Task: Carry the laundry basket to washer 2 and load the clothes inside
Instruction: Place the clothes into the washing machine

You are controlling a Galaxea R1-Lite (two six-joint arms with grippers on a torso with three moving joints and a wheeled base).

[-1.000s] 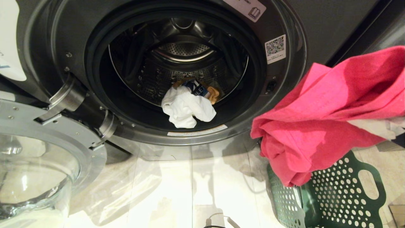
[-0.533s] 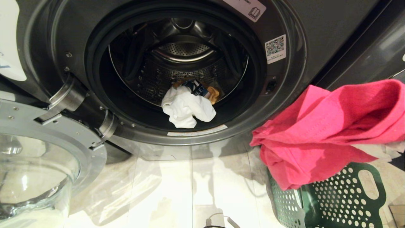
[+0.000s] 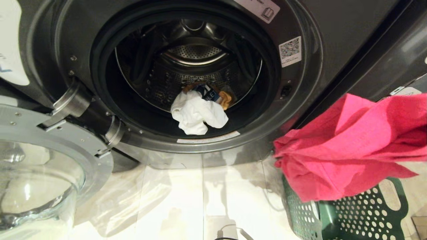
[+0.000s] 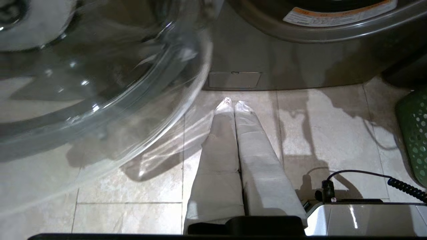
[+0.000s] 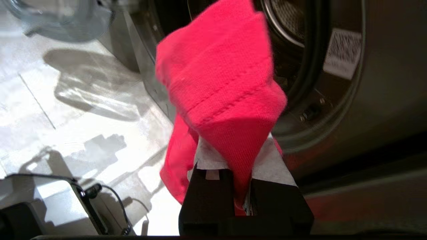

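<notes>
Clothes: pale shiny floor tiles (image 3: 186, 203); red-pink garment (image 3: 347, 153) maybe fuzzy, pinched by right gripper (image 5: 240, 186); left gripper (image 4: 232, 104) clenched.

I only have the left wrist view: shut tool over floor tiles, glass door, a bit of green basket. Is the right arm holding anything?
Observer: Yes. The right tool is shut on the red-pink garment.
Operator: Where is it relative to the washer?
Observer: It hangs over the laundry basket, to the right of the open drum, not inside.
Operator: Anything loaded already?
Observer: A white garment lies at the drum's front lip, with a yellow-orange piece behind it.
</notes>
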